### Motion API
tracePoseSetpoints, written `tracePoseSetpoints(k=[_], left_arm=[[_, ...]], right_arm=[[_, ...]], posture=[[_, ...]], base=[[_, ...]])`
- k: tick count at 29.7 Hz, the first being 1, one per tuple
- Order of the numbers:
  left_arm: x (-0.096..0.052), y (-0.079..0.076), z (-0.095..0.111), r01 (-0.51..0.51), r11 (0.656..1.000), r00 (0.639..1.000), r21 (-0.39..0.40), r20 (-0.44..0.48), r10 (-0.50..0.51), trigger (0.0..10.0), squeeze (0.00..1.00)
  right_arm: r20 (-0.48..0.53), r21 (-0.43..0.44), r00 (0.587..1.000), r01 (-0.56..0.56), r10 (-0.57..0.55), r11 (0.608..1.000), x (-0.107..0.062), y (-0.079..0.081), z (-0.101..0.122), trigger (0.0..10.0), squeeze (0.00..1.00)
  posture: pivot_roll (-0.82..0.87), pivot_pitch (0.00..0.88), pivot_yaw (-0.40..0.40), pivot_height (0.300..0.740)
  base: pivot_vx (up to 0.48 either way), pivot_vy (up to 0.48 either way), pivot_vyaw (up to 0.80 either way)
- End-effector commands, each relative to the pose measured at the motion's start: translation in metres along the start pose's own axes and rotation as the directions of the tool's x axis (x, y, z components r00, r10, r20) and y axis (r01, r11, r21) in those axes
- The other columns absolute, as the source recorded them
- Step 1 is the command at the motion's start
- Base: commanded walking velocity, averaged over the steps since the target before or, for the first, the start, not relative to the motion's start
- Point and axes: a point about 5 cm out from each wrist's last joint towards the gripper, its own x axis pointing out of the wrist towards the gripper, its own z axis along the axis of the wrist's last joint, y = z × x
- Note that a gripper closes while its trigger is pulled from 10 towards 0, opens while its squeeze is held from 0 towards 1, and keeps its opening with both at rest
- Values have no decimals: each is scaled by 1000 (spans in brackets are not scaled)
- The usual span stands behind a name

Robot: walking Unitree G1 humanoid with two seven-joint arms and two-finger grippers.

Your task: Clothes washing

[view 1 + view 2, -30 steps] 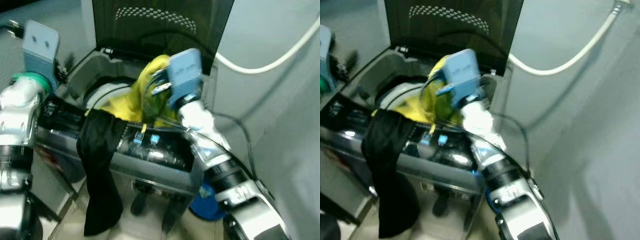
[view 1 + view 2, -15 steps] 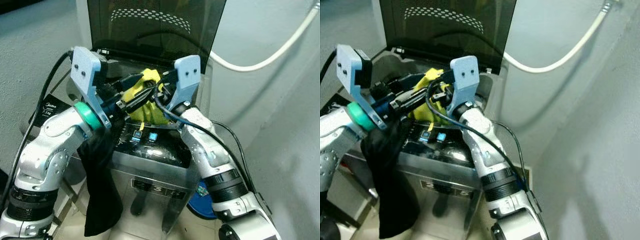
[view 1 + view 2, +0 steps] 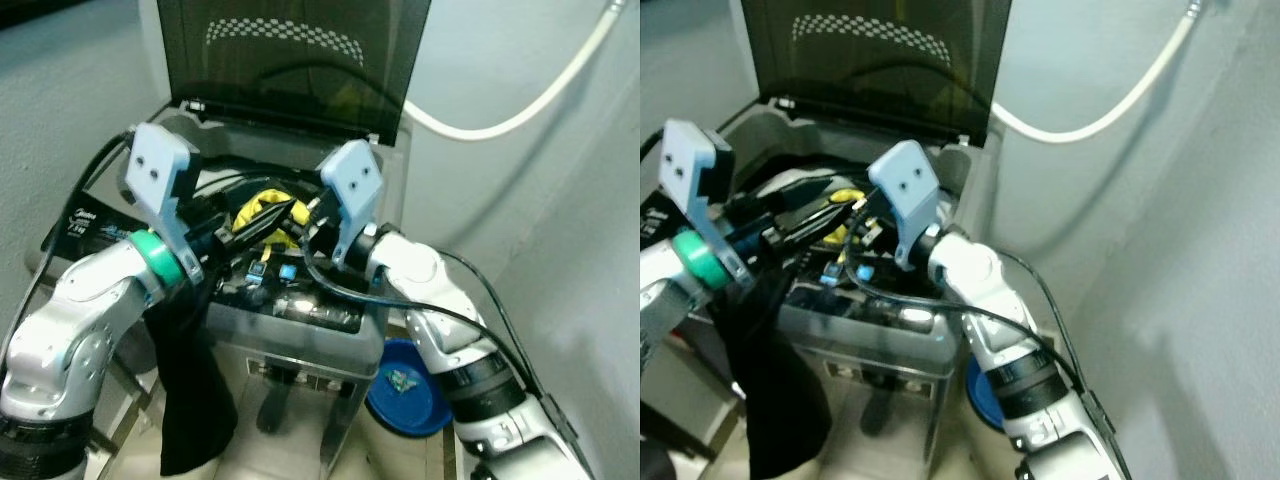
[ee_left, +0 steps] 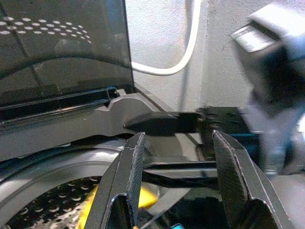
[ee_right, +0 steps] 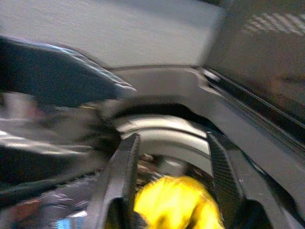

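A top-loading washing machine (image 3: 300,335) stands with its dark lid (image 3: 290,50) raised. A yellow garment (image 3: 258,206) lies low in the drum opening. A black garment (image 3: 190,400) hangs over the machine's front left edge down towards the floor. My left gripper (image 3: 272,218) reaches in from the left over the opening, open, with nothing between its fingers (image 4: 131,171). From the right, my right gripper (image 3: 303,215) faces it, also open. The yellow garment (image 5: 174,202) lies just beyond the right fingers (image 5: 125,176), down in the drum.
A blue basin (image 3: 405,385) sits on the floor to the right of the machine. A white hose (image 3: 520,105) runs along the grey wall behind and to the right. The control panel (image 3: 290,285) lies along the machine's front edge.
The yellow garment, held up above the opening a second ago, now lies down in the drum. The left arm has come in over the opening, and both grippers sit lower. The camera has shifted.
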Motion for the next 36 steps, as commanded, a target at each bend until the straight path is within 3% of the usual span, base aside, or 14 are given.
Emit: tracePoseSetpoints(k=[1,2,5,6,7,9,11,13,14,15,22,26,30,36], left_arm=[[-1,-8,-1,9,1000,1000,1,-9,-9,10000,0],[-1,-10,-2,6,1000,1000,2,-8,-5,10000,0],[-1,-11,-2,3,1000,1000,4,-7,-3,10000,0],[-2,-11,-2,3,1000,1000,5,-8,-3,10000,0],[-5,-12,-3,-9,1000,1000,12,-22,9,10000,0],[-11,-11,-5,-34,999,998,24,-46,35,10000,0],[-24,-6,-11,-118,992,988,40,-92,121,10000,0],[-36,8,-23,-269,961,950,67,-147,276,10000,0],[-36,8,-23,-269,961,950,67,-147,276,10000,0],[-38,12,-28,-311,946,929,86,-181,322,10000,0],[-44,19,-40,-420,902,858,104,-278,432,10000,0],[-51,21,-42,-461,878,822,131,-310,478,10000,0],[-63,28,-46,-551,821,748,149,-348,565,10000,0],[-67,31,-51,-589,796,717,142,-362,595,10000,0]], right_arm=[[-10,13,994,109,-109,994,5,-7,-2,10000,1000],[21,46,980,195,-196,980,8,-12,2,10000,1000],[45,72,969,241,-244,968,9,-16,5,10000,1000],[62,91,959,271,-277,958,8,-19,8,10000,122],[69,118,940,324,-333,939,4,-27,9,10000,0],[62,147,918,380,-392,913,-3,-38,7,10000,0],[42,175,850,511,-525,842,-21,-58,-1,10000,0],[9,202,764,630,-645,750,-43,-77,-13,10000,0],[9,202,764,630,-645,750,-43,-77,-13,10000,0],[9,196,735,664,-678,721,-50,-81,-15,10000,0],[21,173,682,717,-731,675,-67,-86,-20,10000,0],[10,166,682,720,-731,674,-71,-81,-25,10000,0],[-6,162,682,723,-731,672,-72,-76,-31,10000,0],[-9,159,681,723,-732,672,-71,-76,-32,10000,0]], posture=[[154,27,3,740],[157,27,0,740],[157,27,0,740],[157,27,0,740],[164,29,-2,740],[166,30,-1,740],[169,31,-2,740],[173,35,-4,740],[173,35,-4,740],[187,40,-15,740],[185,41,-10,740],[184,40,-3,740],[188,41,0,740],[192,39,-4,740]], base=[[0,0,0],[0,0,0],[0,0,0],[0,0,0],[0,0,0],[0,0,0],[0,0,0],[0,0,0],[0,0,0],[0,0,0],[0,0,0],[0,0,0],[0,0,0],[0,0,0]])
